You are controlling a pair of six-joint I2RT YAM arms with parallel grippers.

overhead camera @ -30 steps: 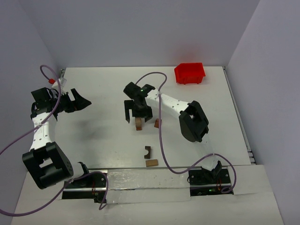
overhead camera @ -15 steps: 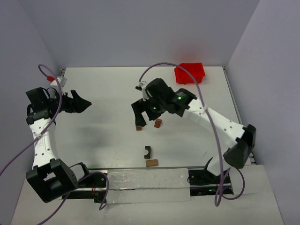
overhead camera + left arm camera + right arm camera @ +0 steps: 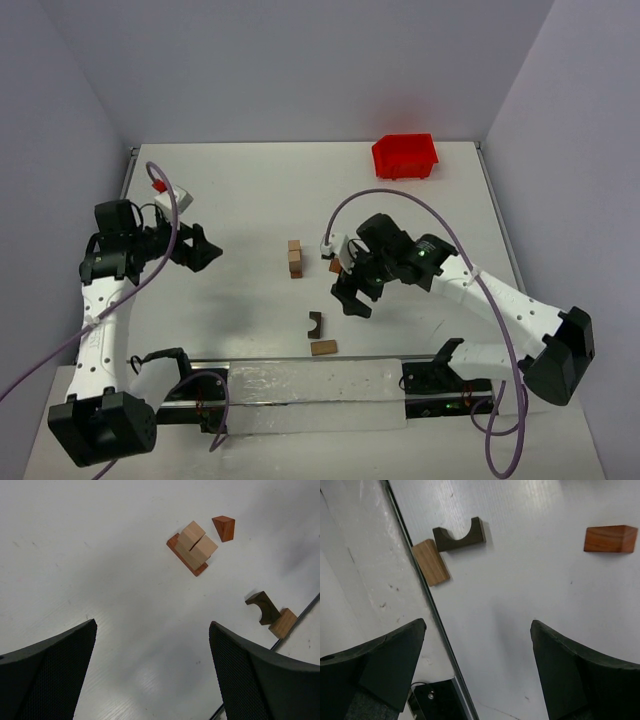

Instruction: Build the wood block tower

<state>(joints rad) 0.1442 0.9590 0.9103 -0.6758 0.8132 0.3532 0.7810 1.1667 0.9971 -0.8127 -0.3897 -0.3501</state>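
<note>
We see the tower in the middle of the table, well apart from every edge. The arch block and tan block lie by the near edge. The left gripper and right gripper both have their fingers apart and hold nothing.

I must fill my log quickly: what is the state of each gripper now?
Left black two-finger gripper: open, holding nothing.
Right black two-finger gripper: open, holding nothing.

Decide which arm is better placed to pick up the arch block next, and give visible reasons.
Right, probably. The right gripper hangs open close to the arch block, which its wrist camera shows just ahead beside a tan block. The left gripper, also open, sits farther off, left of the tower.
</note>
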